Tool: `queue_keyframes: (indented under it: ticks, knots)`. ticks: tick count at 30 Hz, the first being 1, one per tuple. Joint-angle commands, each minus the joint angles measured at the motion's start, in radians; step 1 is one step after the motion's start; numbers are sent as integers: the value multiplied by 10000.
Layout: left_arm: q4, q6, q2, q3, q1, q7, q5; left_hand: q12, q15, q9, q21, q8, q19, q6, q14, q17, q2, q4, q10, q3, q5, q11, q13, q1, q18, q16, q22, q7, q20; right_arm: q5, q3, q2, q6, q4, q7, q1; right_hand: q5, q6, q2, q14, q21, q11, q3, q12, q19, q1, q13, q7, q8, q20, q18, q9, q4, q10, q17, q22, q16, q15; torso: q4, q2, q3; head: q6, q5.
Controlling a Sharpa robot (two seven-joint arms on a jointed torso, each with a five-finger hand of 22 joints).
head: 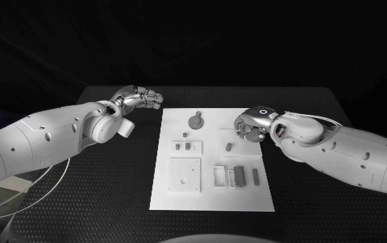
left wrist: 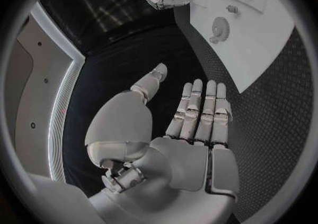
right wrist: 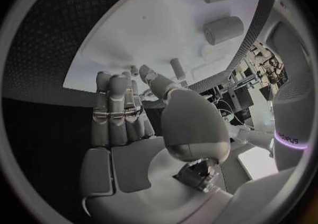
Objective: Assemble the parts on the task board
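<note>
White task board (head: 211,198) lying flat in the middle of the black counter (head: 322,215), long side running away from the robot. Grey parts spread over it: a round gear-like piece (head: 196,121) near the far edge, two small pegs (head: 184,146) just behind a square plate (head: 184,174), a short cylinder (head: 228,146) on a raised pad, and a row of flat-lying bars (head: 239,176) near the middle right. Left robot hand (head: 138,98) off the board, over the counter beside the board's far left corner, fingers straight and close together in the left wrist view (left wrist: 199,112), thumb apart, nothing held. Right robot hand (head: 251,125) over the board's right edge, just beside the short cylinder, fingers extended side by side in the right wrist view (right wrist: 122,112), palm bare, grasping nothing. Gear-like piece also seen from the left wrist (left wrist: 219,26), well apart from that hand.
</note>
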Motion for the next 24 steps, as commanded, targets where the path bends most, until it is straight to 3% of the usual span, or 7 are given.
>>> queue_keyframes:
  ticks: [1,6,7,10,24]
  knots:
    - [38,113,-4,8,21,86,-14,40,-7,9,3,43,3,-17,70,14,50,-1,10,14,-31,36,-15,34,-106,-7,-16,78,46,-117,-3,6,375,57,-75,-12,-29,-90,254,-86,-13,295,100,-70,-114,16,-144,57,-43,-5,112,-62,2,-542,9,41,58,134,-7,-12,3,-28,4]
    - [39,104,-10,9,27,78,-15,48,-4,8,3,44,7,-18,83,16,42,2,30,10,-31,61,-27,34,-100,-12,-35,105,50,-142,-4,31,395,-7,-160,-44,-30,-230,508,-183,-47,402,298,-67,-214,148,-410,120,-124,24,111,-176,3,-918,-3,100,92,240,-12,-12,4,-38,16]
    - [39,105,-10,9,27,75,-15,49,-3,8,3,43,8,-18,85,16,42,2,33,10,-31,64,-28,35,-99,-13,-38,109,50,-155,-5,35,436,-12,-171,-46,-17,-192,251,-163,-83,419,863,-31,-186,260,-510,137,-118,76,96,-224,163,-968,-39,82,91,260,-10,-13,6,-39,17]
    - [43,111,-15,9,28,67,-15,52,2,7,4,42,11,-23,93,17,35,5,43,7,-31,82,-37,34,-95,-16,-51,131,53,-221,-9,53,439,-12,-196,-64,-26,-130,89,-137,-68,418,1287,-19,-124,27,-669,116,-86,90,112,-291,203,-983,-93,122,104,252,-4,-16,4,-53,15]
    - [94,135,-77,9,54,42,-17,57,8,5,4,41,16,-28,104,19,28,9,61,5,-31,104,-53,35,-88,-25,-76,160,60,-591,-50,204,351,-137,-340,-137,-32,-64,-263,-82,-23,449,1514,4,-6,-258,-877,92,-19,37,112,-370,238,-908,-130,202,202,282,-11,-1,5,-90,20]
